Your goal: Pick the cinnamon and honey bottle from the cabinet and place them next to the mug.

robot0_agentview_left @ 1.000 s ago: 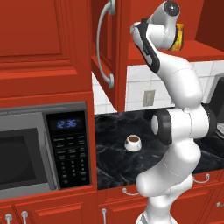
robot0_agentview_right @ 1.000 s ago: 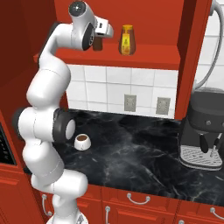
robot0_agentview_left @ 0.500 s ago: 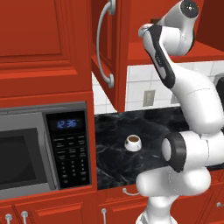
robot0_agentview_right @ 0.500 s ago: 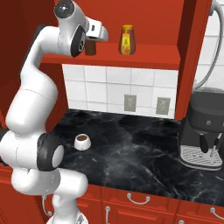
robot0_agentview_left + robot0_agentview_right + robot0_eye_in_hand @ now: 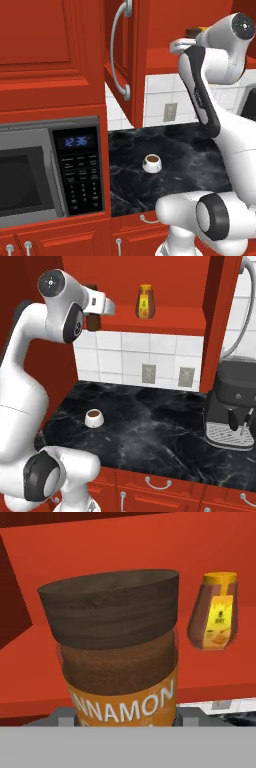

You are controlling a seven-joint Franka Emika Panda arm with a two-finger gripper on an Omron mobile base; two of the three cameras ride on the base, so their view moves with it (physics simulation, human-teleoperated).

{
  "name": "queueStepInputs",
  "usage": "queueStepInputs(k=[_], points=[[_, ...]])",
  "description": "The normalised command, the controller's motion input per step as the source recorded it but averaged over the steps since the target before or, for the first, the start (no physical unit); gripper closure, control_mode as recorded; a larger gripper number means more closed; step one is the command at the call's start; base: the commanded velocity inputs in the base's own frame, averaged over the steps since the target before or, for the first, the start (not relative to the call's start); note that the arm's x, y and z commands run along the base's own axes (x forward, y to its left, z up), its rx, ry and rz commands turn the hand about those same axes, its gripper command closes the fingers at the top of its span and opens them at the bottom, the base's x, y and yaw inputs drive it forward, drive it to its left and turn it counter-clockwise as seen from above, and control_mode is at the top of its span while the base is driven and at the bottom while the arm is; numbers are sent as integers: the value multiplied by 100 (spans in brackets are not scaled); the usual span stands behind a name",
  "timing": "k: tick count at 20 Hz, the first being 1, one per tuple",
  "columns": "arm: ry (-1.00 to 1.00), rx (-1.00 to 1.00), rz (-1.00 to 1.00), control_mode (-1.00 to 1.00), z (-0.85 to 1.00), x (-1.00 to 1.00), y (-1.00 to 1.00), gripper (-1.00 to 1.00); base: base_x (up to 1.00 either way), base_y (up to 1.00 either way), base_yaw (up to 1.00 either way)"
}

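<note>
cinnamon (image 5: 117, 657) label "NNAMON", honey bottle (image 5: 216, 612) yellow label

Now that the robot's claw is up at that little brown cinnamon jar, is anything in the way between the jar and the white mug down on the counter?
Nothing visible is. The gripper is shut on the dark brown cinnamon jar at the red cabinet's open shelf. The black marble counter around the squat white mug is bare; the amber honey bottle stands off to one side.
</note>
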Motion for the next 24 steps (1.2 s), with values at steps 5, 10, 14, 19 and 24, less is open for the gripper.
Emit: queueStepInputs(k=[5,10,14,19,24], points=[[0,0,2,-100,0,-97,-7,100,0,0,0],[0,0,29,-100,-6,-86,-9,100,0,0,0],[0,0,40,-100,-21,-73,-7,100,0,0,0],[0,0,42,-100,-1,-75,-6,100,0,0,0],[0,-1,36,-100,-1,-74,0,100,0,0,0]])
